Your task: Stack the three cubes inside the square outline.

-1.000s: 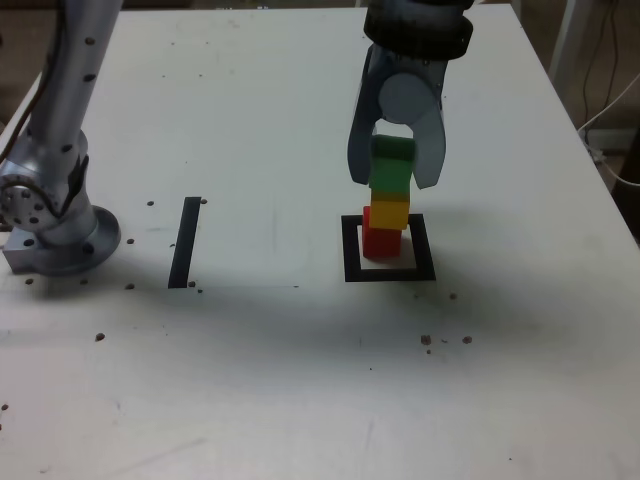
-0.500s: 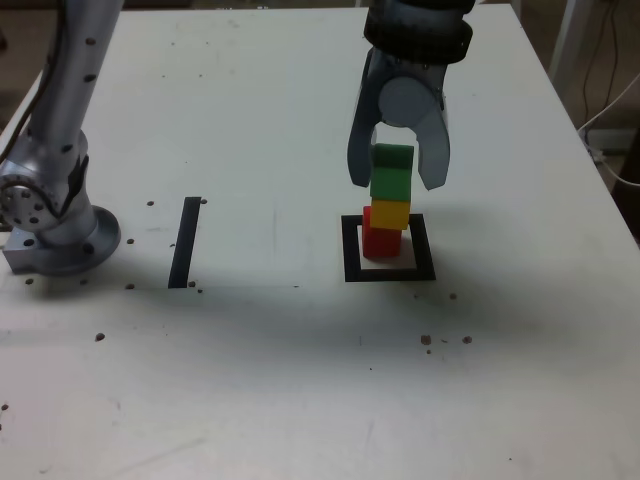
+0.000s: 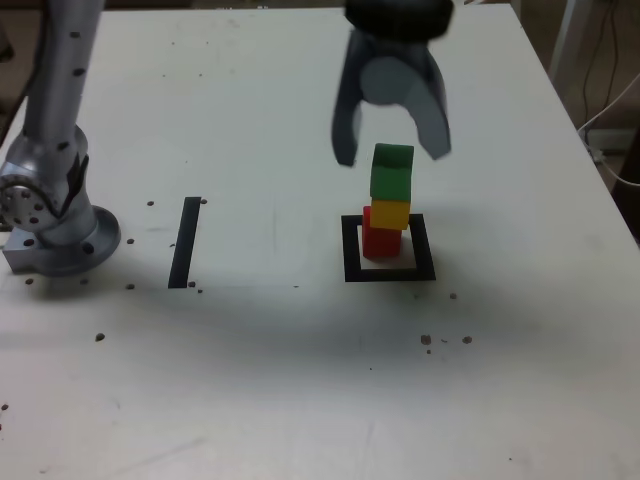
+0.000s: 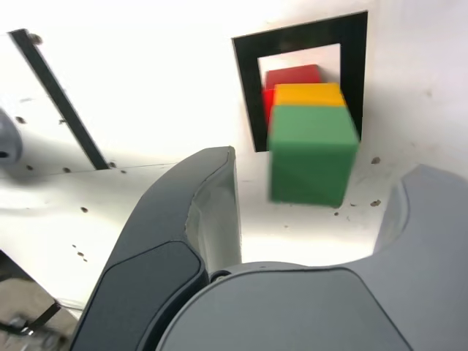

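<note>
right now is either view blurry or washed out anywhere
Exterior view: the dark grey pincer is motion-smeared, the small green cube fairly sharp. Wrist view: the white tabletop is blown out by glare, and the green cube's lower edge is soft.

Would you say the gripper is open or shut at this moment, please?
Open. The gripper has its jaws spread wide above the green cube, touching neither side; the wrist view shows clear gaps around that cube.

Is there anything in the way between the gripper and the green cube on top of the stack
Nothing visible. The open gripper hangs just above the green cube, with clear air between them. That cube tops the yellow cube and red cube inside the square outline.
</note>
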Robot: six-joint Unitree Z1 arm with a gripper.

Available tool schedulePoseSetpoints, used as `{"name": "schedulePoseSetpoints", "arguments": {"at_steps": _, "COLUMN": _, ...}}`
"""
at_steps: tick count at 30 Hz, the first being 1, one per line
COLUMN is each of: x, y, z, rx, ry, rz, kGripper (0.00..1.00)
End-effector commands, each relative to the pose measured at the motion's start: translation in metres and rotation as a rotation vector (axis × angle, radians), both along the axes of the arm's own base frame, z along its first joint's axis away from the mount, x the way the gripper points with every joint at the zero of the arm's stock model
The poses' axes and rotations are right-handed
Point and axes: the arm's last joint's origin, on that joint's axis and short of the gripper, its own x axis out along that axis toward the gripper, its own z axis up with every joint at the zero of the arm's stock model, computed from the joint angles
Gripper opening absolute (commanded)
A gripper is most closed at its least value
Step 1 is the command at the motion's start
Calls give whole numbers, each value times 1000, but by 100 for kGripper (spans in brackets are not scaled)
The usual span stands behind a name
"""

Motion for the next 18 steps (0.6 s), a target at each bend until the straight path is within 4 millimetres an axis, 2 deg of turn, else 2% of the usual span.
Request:
{"name": "schedulePoseSetpoints", "arguments": {"at_steps": 1, "x": -15, "y": 0, "z": 9, "rx": 12, "ry": 6, "rz": 8, "kGripper": 99}}
{"name": "schedulePoseSetpoints", "arguments": {"at_steps": 5, "x": -45, "y": 1, "z": 20, "rx": 37, "ry": 1, "rz": 37, "kGripper": 99}}
{"name": "schedulePoseSetpoints", "arguments": {"at_steps": 10, "x": -80, "y": 3, "z": 20, "rx": 63, "ry": 13, "rz": 65, "kGripper": 100}}
{"name": "schedulePoseSetpoints", "arguments": {"at_steps": 18, "x": -121, "y": 3, "z": -10, "rx": 71, "ry": 33, "rz": 87, "kGripper": 100}}
